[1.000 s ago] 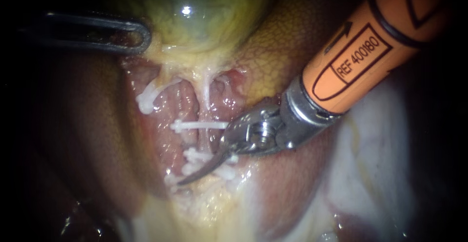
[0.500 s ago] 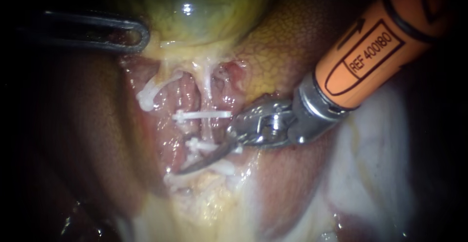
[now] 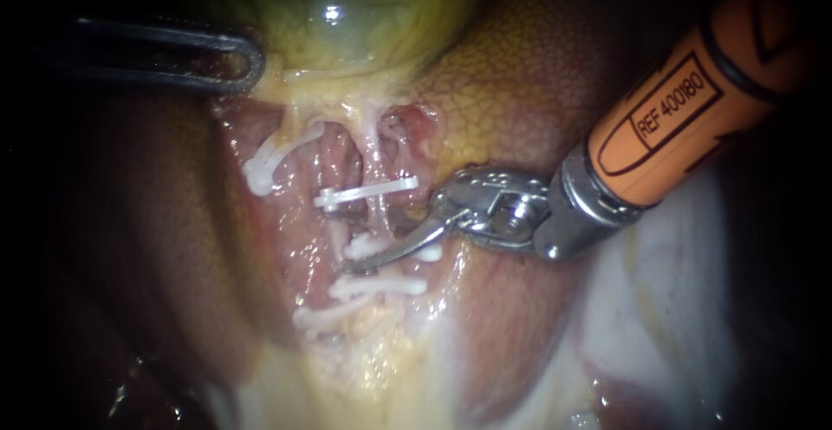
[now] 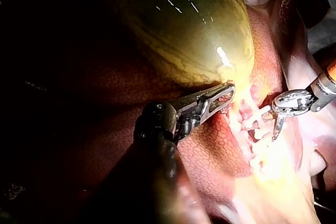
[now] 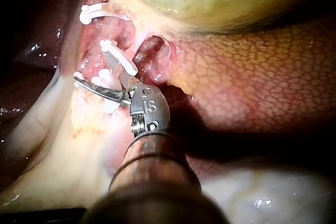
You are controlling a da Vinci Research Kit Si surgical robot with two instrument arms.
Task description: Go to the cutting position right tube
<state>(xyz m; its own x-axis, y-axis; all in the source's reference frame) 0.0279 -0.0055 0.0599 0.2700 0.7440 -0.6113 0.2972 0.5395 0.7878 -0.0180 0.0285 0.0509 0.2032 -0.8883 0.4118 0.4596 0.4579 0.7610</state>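
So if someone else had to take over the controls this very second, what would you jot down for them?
The left instrument sits at the lower edge of the gallbladder; whether it holds it cannot be seen.
The right instrument has its jaws open at the right tube. One curved blade lies across the tube, below the upper clip and near the lower clips.
Done: the blades are at the stretch between the clips.
Left: check that the tube lies between both blades. It is not yet cut.
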